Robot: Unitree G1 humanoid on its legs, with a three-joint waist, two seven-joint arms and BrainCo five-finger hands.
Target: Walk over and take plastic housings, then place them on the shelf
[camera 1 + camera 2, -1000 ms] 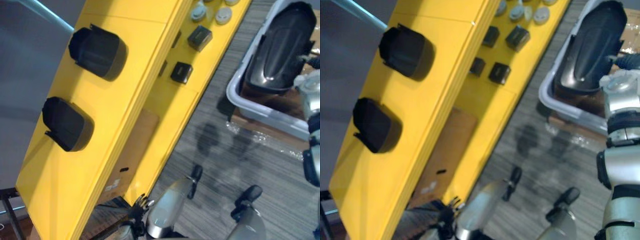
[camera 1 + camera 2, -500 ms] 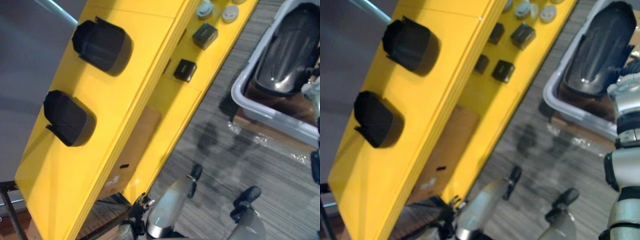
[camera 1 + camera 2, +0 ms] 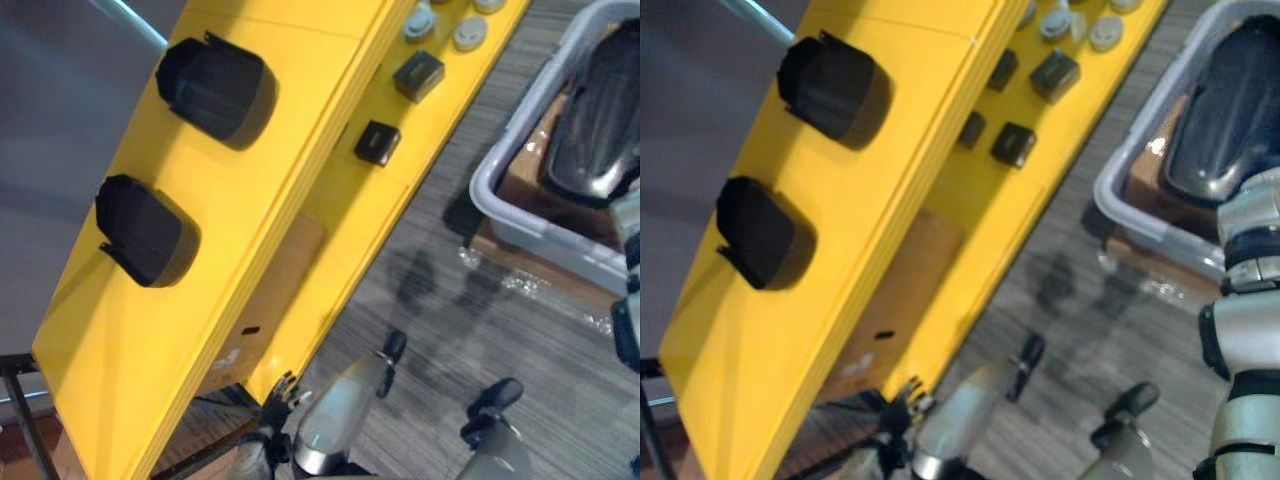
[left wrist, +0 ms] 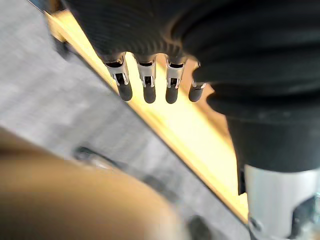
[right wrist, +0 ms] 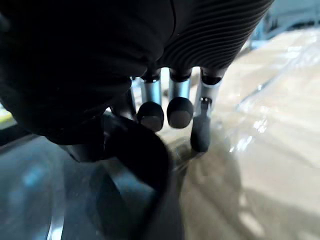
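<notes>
Housings, three by my count. Closest to me, my left hand (image 4: 145, 85) hangs relaxed, fingers straight, beside the low end of a yellow shelf (image 3: 300, 60). Grey striped carpet (image 3: 500, 320) covers the floor, and a cardboard box (image 3: 275, 290) sits under the shelf. On the top board lie two black housings, the nearer housing (image 3: 148, 232) and the farther housing (image 3: 218, 90), apart from each other. The lower board (image 3: 440, 110) carries four small black boxes (image 3: 1012, 143) and a few grey round caps (image 3: 1105, 35). To the right, a grey bin (image 3: 1140, 228) holds the large housing (image 3: 1230, 120). My right hand (image 5: 180, 111) grasps it, fingers curled over its rim.
</notes>
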